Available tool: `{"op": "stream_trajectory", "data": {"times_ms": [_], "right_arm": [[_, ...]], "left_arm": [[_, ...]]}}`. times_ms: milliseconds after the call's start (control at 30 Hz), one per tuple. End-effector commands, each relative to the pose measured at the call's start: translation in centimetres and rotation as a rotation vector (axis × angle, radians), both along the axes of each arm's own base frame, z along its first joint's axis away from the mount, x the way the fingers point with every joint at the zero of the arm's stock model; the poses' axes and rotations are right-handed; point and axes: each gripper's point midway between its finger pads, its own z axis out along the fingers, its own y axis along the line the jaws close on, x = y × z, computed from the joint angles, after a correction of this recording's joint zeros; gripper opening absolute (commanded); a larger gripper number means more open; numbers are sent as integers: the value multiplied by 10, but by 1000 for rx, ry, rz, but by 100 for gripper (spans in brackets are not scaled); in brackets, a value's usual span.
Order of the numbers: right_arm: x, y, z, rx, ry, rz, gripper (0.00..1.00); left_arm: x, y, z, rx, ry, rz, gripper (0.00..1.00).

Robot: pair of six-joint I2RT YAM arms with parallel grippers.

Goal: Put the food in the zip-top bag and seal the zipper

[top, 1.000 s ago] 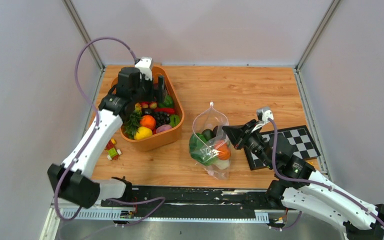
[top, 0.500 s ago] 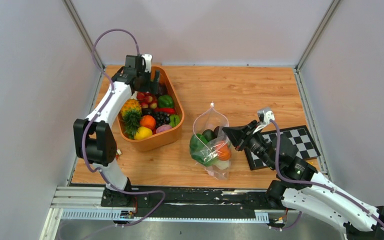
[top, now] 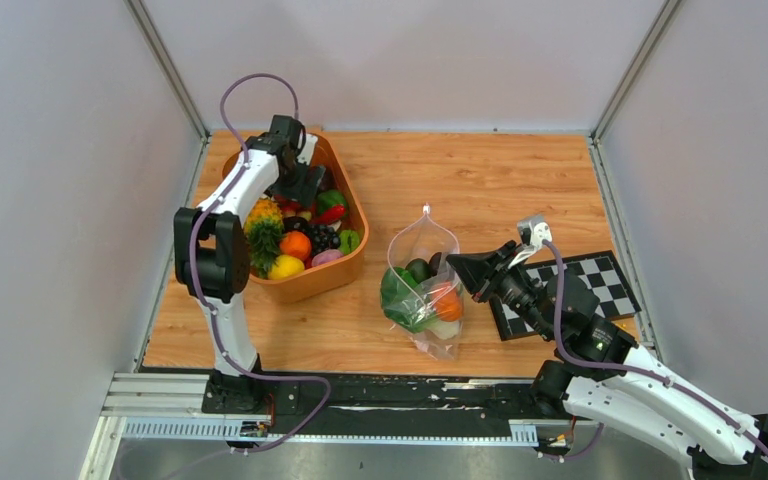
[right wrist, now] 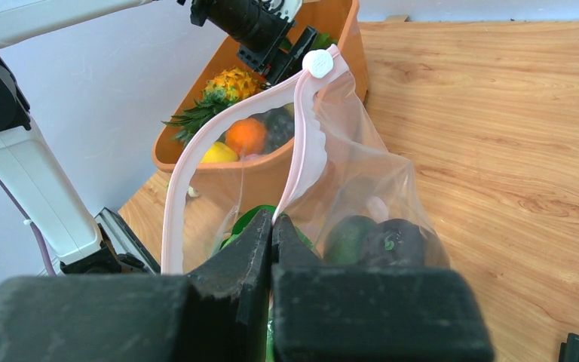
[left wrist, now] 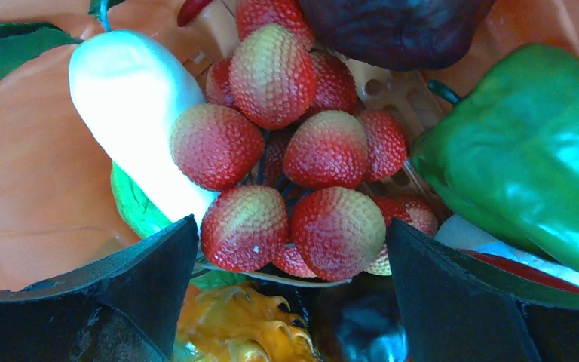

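The clear zip-top bag [top: 422,290] stands open on the table, holding green leafy food, an orange piece and dark avocados [right wrist: 381,241]. My right gripper [right wrist: 273,220] is shut on the near end of the pink zipper [right wrist: 177,204], holding the mouth open; it also shows in the top view [top: 452,263]. The white slider [right wrist: 317,62] sits at the far end. My left gripper [left wrist: 292,234] is open, low inside the orange tub [top: 352,262], its jaws on either side of a lychee bunch [left wrist: 294,158]; it also shows in the top view [top: 305,185].
The tub also holds a green pepper [left wrist: 528,151], a smooth white eggplant-like vegetable, a pineapple [top: 263,225], an orange [top: 295,244], a lemon [top: 286,266] and dark grapes. A checkered board [top: 605,285] lies right of the bag, partly under my right arm.
My left arm has swung upright and its gripper has moved back and down into the tub, over the lychees. The right gripper and the bag have stayed put.
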Motion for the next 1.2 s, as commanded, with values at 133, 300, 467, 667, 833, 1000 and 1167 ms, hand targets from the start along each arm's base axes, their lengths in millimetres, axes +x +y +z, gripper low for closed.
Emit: {"op": "stream_trajectory", "data": {"times_ms": [133, 300, 467, 667, 833, 1000, 1167], "right_arm": [[-2, -3, 14, 39, -13, 2, 0], [-2, -4, 13, 35, -9, -2, 0], [0, -6, 12, 36, -10, -15, 0], [-1, -4, 12, 40, -8, -8, 0], [-1, -5, 13, 46, -9, -11, 0], [-1, -8, 14, 50, -11, -21, 0], [-1, -7, 13, 47, -13, -16, 0]], "left_arm": [[-12, 20, -23, 84, 117, 53, 80], [-18, 11, -19, 32, 122, 32, 42], [-21, 5, 22, -22, 11, 13, 10], [-21, -7, 69, -108, -138, -12, 0], [-23, -20, 100, -200, -250, -36, 0], [-28, -30, 125, -265, -316, -59, 0], [-30, -27, 128, -255, -338, -59, 0]]}}
